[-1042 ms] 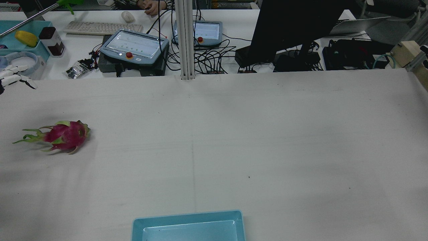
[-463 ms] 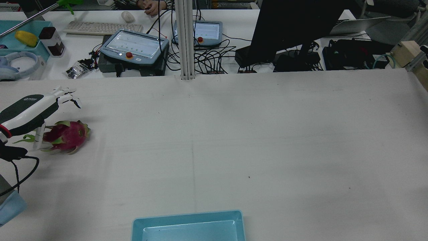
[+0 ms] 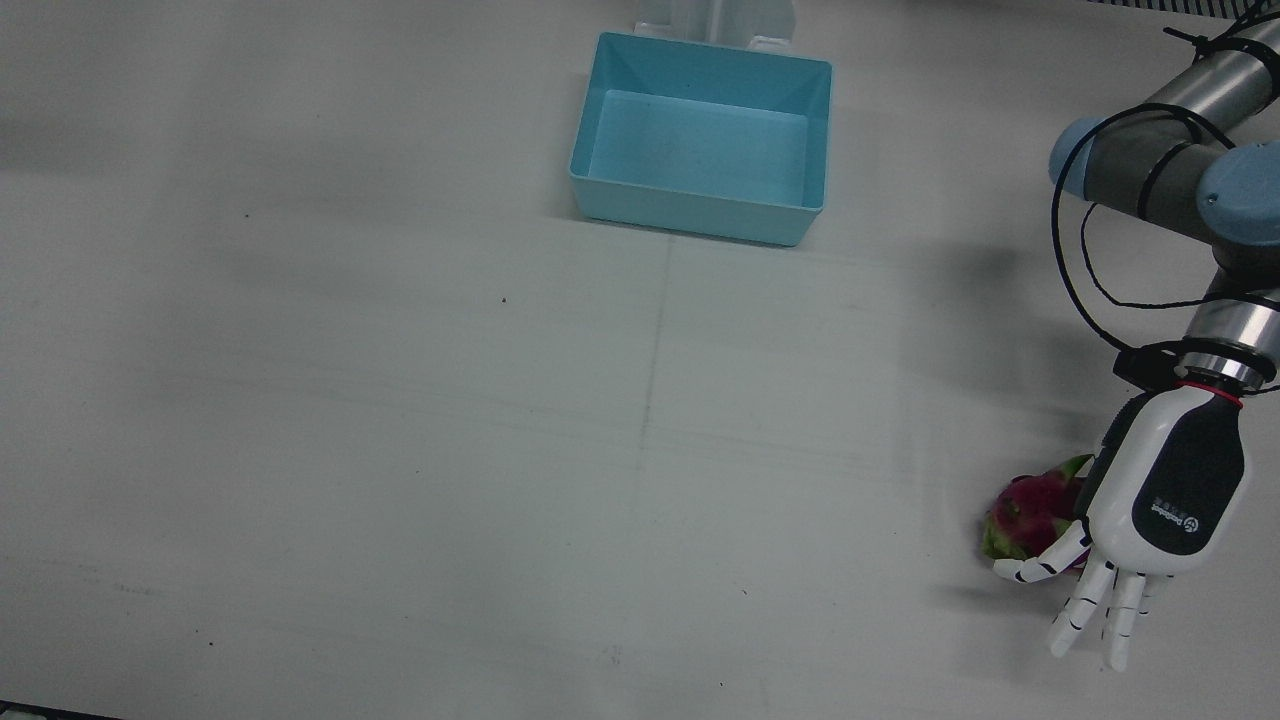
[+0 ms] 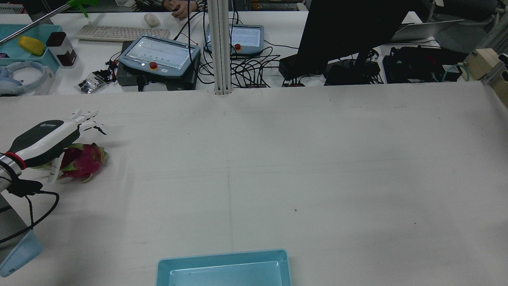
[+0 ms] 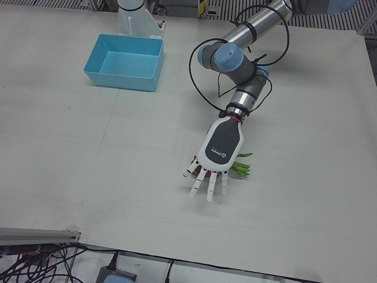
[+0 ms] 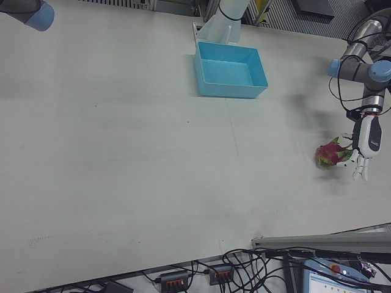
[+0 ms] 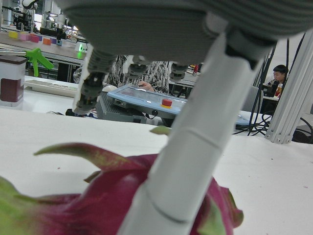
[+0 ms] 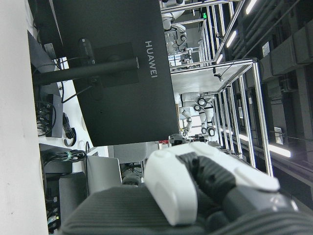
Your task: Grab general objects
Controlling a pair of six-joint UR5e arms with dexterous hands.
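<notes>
A pink dragon fruit [image 3: 1028, 503] with green leaf tips lies on the white table near the robot's left edge, also seen in the rear view [image 4: 86, 161] and the right-front view [image 6: 330, 152]. My left hand [image 3: 1165, 500] hovers palm down right over it, fingers spread and open, the thumb [image 7: 186, 147] hanging in front of the fruit [image 7: 93, 205]. In the left-front view the hand [image 5: 221, 147] covers most of the fruit, and only green tips [image 5: 241, 168] and some pink skin show. The right hand [image 8: 195, 181] shows only in its own view, and its pose is unclear.
A light blue bin [image 3: 700, 215] stands at the robot's side of the table, mid-width, also at the rear view's bottom edge [image 4: 222, 258]. Beyond the far table edge sit teach pendants [image 4: 158, 55], cables, a monitor [image 4: 349, 31] and a person's hand [image 4: 180, 8].
My left hand came in from the table's left edge, swept over the dragon fruit and dropped lower onto it. The fruit has not moved.
</notes>
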